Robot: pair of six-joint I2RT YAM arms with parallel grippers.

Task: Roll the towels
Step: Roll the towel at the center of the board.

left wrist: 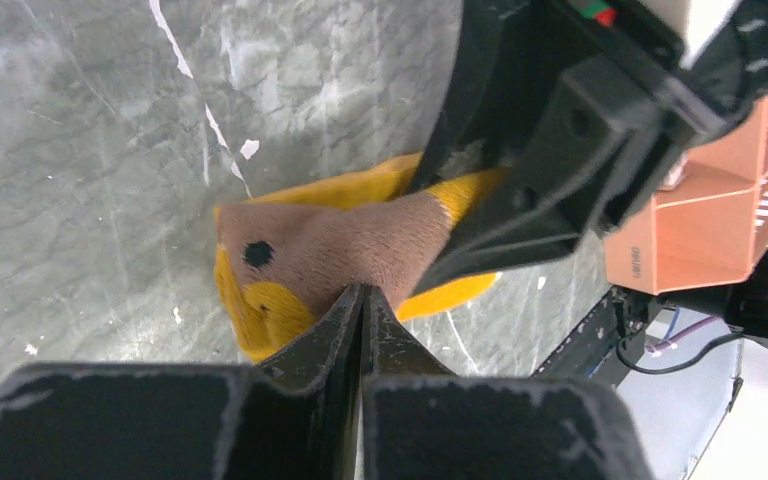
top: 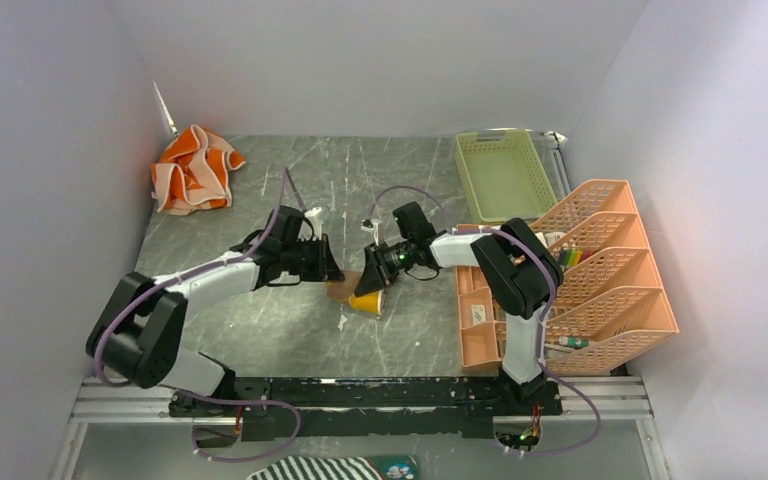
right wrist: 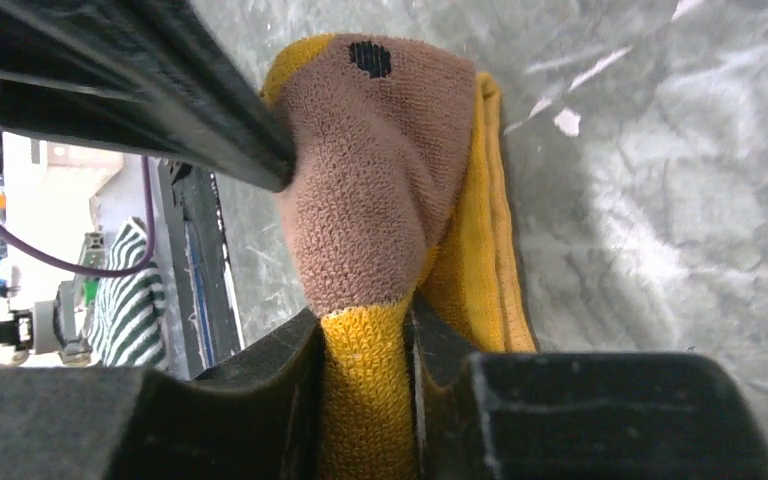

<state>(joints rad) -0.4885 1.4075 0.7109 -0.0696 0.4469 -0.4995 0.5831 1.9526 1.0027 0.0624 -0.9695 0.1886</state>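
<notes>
The mustard-yellow towel (top: 368,301), which has a brown patch with a black dot (left wrist: 340,245), lies bunched at the table's middle between both grippers. My left gripper (left wrist: 363,292) is shut, its tips empty just above the brown patch. My right gripper (right wrist: 365,322) is shut on a thick fold of the yellow cloth (right wrist: 365,400). In the top view the left gripper (top: 332,272) and the right gripper (top: 368,280) face each other closely over this towel. The orange towel (top: 194,168) with its cream border sits crumpled at the back left, far from both arms.
A green basket (top: 505,175) stands at the back right. An orange tiered organiser (top: 600,270) fills the right side, close to the right arm. A black-and-white striped cloth (top: 310,468) lies below the front rail (top: 360,395).
</notes>
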